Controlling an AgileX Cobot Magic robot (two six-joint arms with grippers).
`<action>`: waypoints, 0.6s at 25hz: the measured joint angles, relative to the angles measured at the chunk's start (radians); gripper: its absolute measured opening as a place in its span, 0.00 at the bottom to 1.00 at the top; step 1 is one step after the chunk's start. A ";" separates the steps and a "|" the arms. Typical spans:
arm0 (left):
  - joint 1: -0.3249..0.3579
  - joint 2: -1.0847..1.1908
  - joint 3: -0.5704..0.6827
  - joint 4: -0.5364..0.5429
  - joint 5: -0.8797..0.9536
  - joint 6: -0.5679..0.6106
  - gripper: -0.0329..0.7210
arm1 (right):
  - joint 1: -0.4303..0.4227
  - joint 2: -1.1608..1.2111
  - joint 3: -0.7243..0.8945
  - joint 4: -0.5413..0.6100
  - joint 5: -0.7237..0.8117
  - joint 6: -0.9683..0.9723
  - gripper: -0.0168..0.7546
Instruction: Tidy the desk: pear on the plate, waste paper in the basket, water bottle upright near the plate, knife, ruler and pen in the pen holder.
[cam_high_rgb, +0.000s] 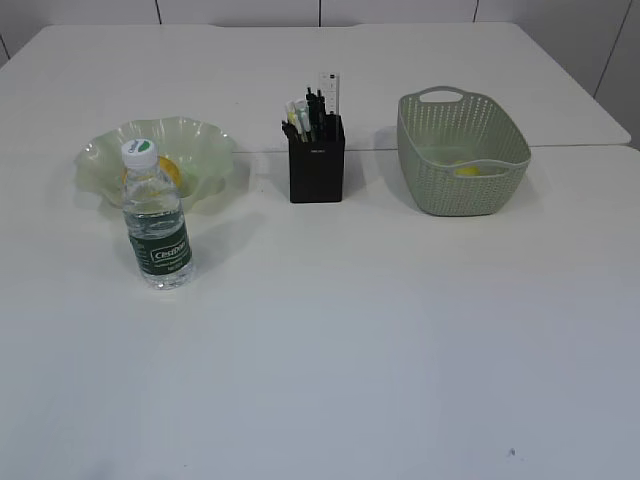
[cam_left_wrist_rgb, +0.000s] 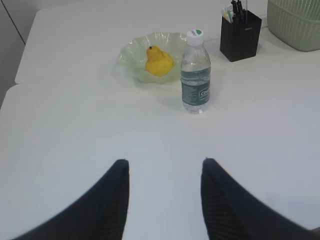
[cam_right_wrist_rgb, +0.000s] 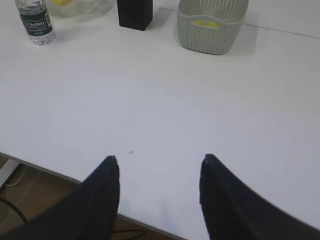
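Observation:
The yellow pear (cam_left_wrist_rgb: 159, 61) lies in the pale green wavy plate (cam_high_rgb: 205, 142). In front of the plate the water bottle (cam_high_rgb: 156, 215) stands upright. At the middle back is the black pen holder (cam_high_rgb: 317, 165), with the clear ruler (cam_high_rgb: 329, 92) and several pens sticking up out of it; I cannot pick out the knife. The sage-green basket (cam_high_rgb: 462, 150) at the right holds a yellow scrap of waste paper (cam_high_rgb: 467, 171). My left gripper (cam_left_wrist_rgb: 165, 165) is open over bare desk, well short of the bottle. My right gripper (cam_right_wrist_rgb: 158, 161) is open above the desk's near edge.
The white desk (cam_high_rgb: 350, 330) stretches bare across the foreground, with a small dark speck (cam_high_rgb: 511, 453) near the front right. A seam to a second tabletop (cam_high_rgb: 580, 146) runs behind the basket. Floor and cables show under the near edge in the right wrist view.

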 joint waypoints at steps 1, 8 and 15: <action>0.000 0.000 0.000 0.000 0.005 0.004 0.48 | 0.000 0.000 0.015 0.008 -0.005 -0.004 0.52; 0.000 0.000 0.004 0.000 0.060 0.031 0.48 | 0.000 0.000 0.099 0.065 -0.053 -0.006 0.52; 0.000 0.000 0.047 0.000 0.079 0.072 0.48 | 0.000 0.000 0.118 0.069 -0.083 -0.008 0.52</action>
